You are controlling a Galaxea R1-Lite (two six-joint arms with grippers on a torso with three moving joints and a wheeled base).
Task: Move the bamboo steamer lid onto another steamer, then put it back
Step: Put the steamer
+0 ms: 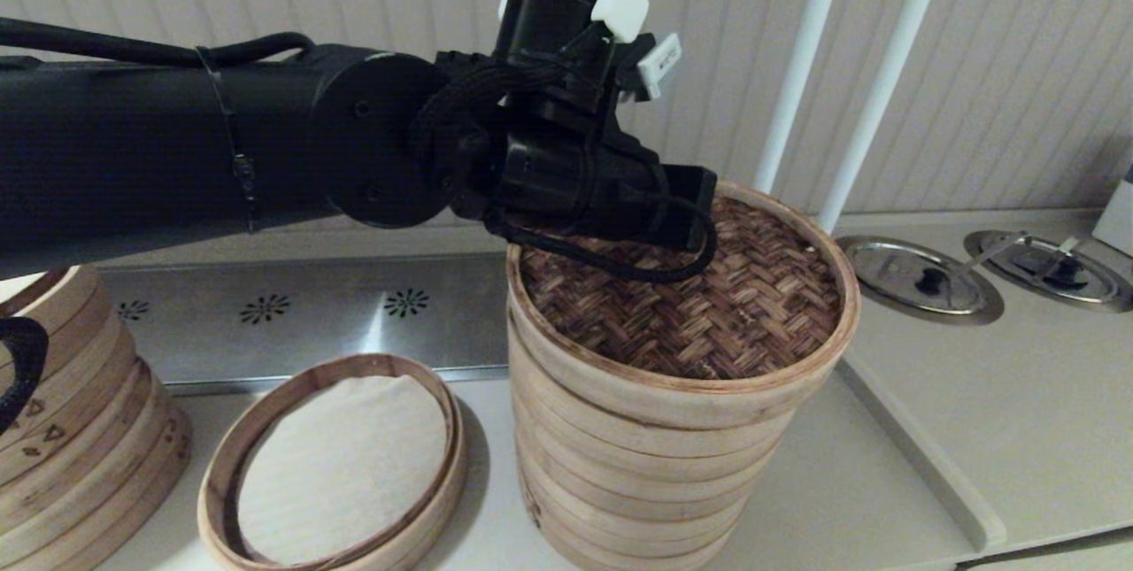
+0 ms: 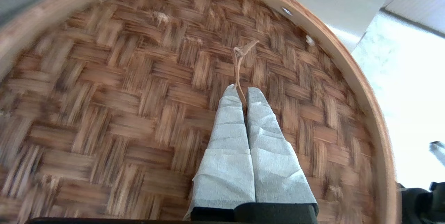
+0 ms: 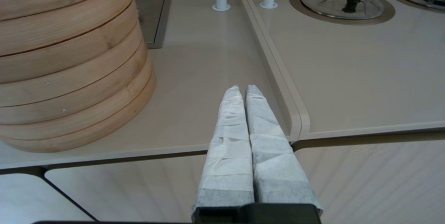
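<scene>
The bamboo steamer lid (image 1: 708, 305), dark herringbone weave inside a pale hoop, is at the top of the tall stack of pale steamer rings (image 1: 637, 465) in mid counter. It looks slightly tilted, and I cannot tell whether it rests fully. My left gripper (image 2: 242, 92) is shut on the lid's thin loop handle (image 2: 240, 57) near the weave's centre. In the head view the wrist body hides the fingers. My right gripper (image 3: 242, 90) is shut and empty, low over the counter's front edge to the right of the stack (image 3: 69, 60).
A low tray with a white cloth liner (image 1: 341, 465) lies left of the stack. A stack with triangle marks (image 1: 71, 429) stands at the far left. Behind are a metal vent panel (image 1: 310, 314) and two white poles (image 1: 797, 66). Two metal lids (image 1: 921, 279) sit in the right counter.
</scene>
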